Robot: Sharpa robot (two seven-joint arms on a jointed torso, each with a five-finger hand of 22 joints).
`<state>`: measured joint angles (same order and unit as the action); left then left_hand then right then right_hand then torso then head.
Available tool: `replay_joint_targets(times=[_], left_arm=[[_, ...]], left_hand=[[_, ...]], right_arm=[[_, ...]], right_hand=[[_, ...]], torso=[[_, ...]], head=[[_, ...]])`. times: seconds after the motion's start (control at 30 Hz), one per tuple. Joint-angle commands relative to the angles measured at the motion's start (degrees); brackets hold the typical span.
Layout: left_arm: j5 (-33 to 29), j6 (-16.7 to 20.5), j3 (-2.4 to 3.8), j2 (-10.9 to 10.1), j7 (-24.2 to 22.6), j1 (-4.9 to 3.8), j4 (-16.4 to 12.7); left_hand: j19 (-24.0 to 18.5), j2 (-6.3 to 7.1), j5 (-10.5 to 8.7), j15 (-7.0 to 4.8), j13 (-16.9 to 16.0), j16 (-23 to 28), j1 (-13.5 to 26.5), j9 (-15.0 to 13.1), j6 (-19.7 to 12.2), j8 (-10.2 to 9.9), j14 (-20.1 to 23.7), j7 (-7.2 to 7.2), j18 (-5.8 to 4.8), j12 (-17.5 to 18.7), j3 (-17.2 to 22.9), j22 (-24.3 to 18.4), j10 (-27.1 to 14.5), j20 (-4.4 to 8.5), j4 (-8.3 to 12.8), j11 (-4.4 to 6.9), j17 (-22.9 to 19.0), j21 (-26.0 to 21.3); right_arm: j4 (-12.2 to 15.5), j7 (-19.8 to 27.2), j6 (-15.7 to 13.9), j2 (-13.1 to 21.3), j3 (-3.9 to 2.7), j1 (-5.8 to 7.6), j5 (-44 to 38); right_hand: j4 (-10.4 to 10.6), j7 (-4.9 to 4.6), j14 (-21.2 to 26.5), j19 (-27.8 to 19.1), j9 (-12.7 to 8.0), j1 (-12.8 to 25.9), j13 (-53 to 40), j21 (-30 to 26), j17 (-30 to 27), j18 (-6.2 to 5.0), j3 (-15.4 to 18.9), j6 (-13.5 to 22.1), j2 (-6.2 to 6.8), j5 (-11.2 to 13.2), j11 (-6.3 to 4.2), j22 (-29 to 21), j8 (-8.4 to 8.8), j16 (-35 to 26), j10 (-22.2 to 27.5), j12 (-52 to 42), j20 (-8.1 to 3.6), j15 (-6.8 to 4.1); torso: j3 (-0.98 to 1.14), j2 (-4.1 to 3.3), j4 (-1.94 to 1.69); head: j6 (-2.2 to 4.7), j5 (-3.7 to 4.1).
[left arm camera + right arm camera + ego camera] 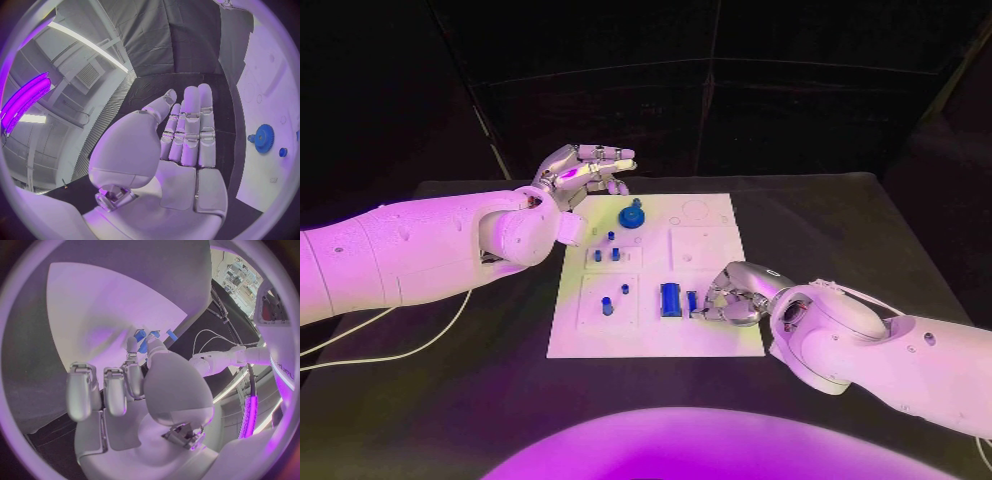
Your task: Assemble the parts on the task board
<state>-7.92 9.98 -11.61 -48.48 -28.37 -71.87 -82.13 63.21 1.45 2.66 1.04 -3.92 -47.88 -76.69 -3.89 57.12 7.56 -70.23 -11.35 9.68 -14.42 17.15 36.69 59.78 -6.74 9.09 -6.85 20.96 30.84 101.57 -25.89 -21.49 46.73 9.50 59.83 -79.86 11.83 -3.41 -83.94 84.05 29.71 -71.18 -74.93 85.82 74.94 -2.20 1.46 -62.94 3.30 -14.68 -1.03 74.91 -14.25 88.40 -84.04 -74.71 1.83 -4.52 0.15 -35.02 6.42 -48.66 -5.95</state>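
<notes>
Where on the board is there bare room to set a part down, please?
Free: the board's near strip and its right half beyond the right robot hand. Crowded: the left column from the gear down to the small pegs.

No readable text, labels, brands or numbers anywhere except partly readable lettering on the robot's white body: none on task board (661, 335), blue parts (671, 299), counter (848, 215) or white arms.

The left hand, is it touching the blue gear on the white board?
Apart. The left wrist view shows the left hand open, fingers straight, with dark table between it and the blue gear.
</notes>
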Motion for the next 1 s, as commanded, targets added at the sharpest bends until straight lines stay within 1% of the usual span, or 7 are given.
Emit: replay_joint_targets(times=[0.03,0.17,0.2,0.33,0.63,0.8,1.0], left_arm=[[-0.08,-0.44,0.04,0.03,-0.13,-0.11,-0.11],[-0.08,-0.45,0.04,0.04,-0.12,-0.11,-0.13],[-0.08,-0.44,0.04,0.04,-0.12,-0.11,-0.12],[-0.08,-0.41,0.04,0.01,-0.13,-0.11,-0.05],[-0.08,-0.39,0.04,-0.03,-0.14,-0.12,-0.06],[-0.08,-0.39,0.04,0.00,-0.15,-0.12,-0.07],[-0.08,-0.39,0.04,-0.01,-0.20,-0.11,-0.07]], left_hand=[[-0.05,-0.31,0.10,0.55,-0.01,0.17,0.09,0.05,-0.33,-0.13,0.00,0.14,0.66,-0.33,-0.25,-0.10,-0.34,-0.35,-0.02,-0.11,-0.06,-0.20],[-0.05,-0.31,0.10,0.55,-0.01,0.17,0.09,0.05,-0.33,-0.13,0.00,0.14,0.66,-0.33,-0.25,-0.10,-0.34,-0.35,-0.02,-0.11,-0.06,-0.20],[-0.05,-0.31,0.10,0.55,-0.01,0.17,0.09,0.05,-0.33,-0.13,0.00,0.14,0.66,-0.33,-0.25,-0.10,-0.34,-0.35,-0.02,-0.11,-0.06,-0.20],[-0.03,-0.39,0.10,0.55,-0.01,0.17,0.02,0.05,-0.34,-0.13,-0.01,0.14,0.67,-0.36,-0.23,-0.12,-0.37,-0.35,-0.02,-0.10,-0.06,-0.23],[-0.03,-0.39,0.10,0.55,-0.01,0.17,0.02,0.05,-0.34,-0.13,-0.01,0.14,0.67,-0.36,-0.23,-0.12,-0.37,-0.35,-0.02,-0.10,-0.06,-0.23],[-0.03,-0.39,0.10,0.55,-0.01,0.17,0.02,0.05,-0.34,-0.13,-0.01,0.14,0.67,-0.36,-0.23,-0.12,-0.37,-0.35,-0.02,-0.10,-0.06,-0.23],[-0.03,-0.39,0.10,0.55,-0.01,0.17,0.02,0.05,-0.34,-0.13,-0.01,0.14,0.67,-0.36,-0.23,-0.12,-0.37,-0.35,-0.02,-0.10,-0.06,-0.23]], right_arm=[[-0.24,-0.50,1.03,-0.37,-0.01,0.07,0.22],[-1.17,-1.46,1.21,-1.01,-0.01,0.07,0.10],[-1.54,-1.70,1.17,-1.25,-0.01,0.07,0.08],[-2.64,-2.54,0.86,-1.86,-0.02,0.08,0.04],[-3.39,-3.36,0.16,-2.21,-0.02,0.08,0.02],[-3.16,-3.04,0.11,-2.29,-0.02,0.08,0.01],[-1.62,-1.47,-2.85,-1.23,-0.03,0.08,1.20]], right_hand=[[-0.14,0.12,-5.44,3.06,0.09,-0.19,-4.50,-0.24,12.18,0.60,0.02,0.39,-0.46,0.20,0.06,8.71,0.06,-0.17,0.50,0.40,-0.05,-0.04],[-0.18,0.17,-5.44,3.05,0.14,-0.44,-4.46,-0.26,12.16,0.60,0.06,0.38,-0.93,0.09,0.03,8.69,0.07,-0.18,0.53,0.47,-0.05,-0.05],[-0.23,0.18,-5.43,3.04,0.16,-0.56,-4.43,-0.27,12.14,0.59,0.07,0.38,-1.08,0.05,0.02,8.67,0.07,-0.20,0.55,0.52,-0.05,-0.06],[-0.49,0.28,-5.42,3.04,0.28,-1.10,-4.43,-0.27,12.10,0.59,0.14,0.24,-1.51,-0.05,-0.05,8.68,-0.02,-0.23,0.56,0.52,-0.07,-0.10],[-0.93,0.44,-5.43,3.04,0.49,-1.91,-4.51,-0.28,12.12,0.59,0.26,0.05,-2.04,-0.06,-0.18,8.69,-0.19,-0.22,0.51,0.41,-0.13,-0.19],[-1.63,0.48,-5.42,3.04,0.65,-2.74,-4.52,-0.29,12.08,0.59,0.72,0.10,-1.76,0.32,-0.24,8.68,-0.24,-0.24,0.51,0.40,-0.21,-0.27],[-0.29,0.04,-5.37,2.95,0.72,-0.27,-4.48,-0.45,11.86,0.55,3.32,0.55,-0.87,1.42,0.12,8.50,0.04,-0.39,0.55,0.49,-0.07,-0.01]], torso=[[-0.05,0.02,0.02],[0.00,-0.02,-0.03],[-0.05,-0.01,-0.01],[-0.06,0.02,-0.01],[-0.04,0.05,0.01],[-0.05,0.08,-0.03],[-0.05,0.13,0.12]], head=[[-0.13,-0.02],[-0.25,-0.03],[-0.28,-0.03],[-0.38,-0.14],[-0.35,-0.10],[-0.35,-0.04],[-0.26,-0.16]])
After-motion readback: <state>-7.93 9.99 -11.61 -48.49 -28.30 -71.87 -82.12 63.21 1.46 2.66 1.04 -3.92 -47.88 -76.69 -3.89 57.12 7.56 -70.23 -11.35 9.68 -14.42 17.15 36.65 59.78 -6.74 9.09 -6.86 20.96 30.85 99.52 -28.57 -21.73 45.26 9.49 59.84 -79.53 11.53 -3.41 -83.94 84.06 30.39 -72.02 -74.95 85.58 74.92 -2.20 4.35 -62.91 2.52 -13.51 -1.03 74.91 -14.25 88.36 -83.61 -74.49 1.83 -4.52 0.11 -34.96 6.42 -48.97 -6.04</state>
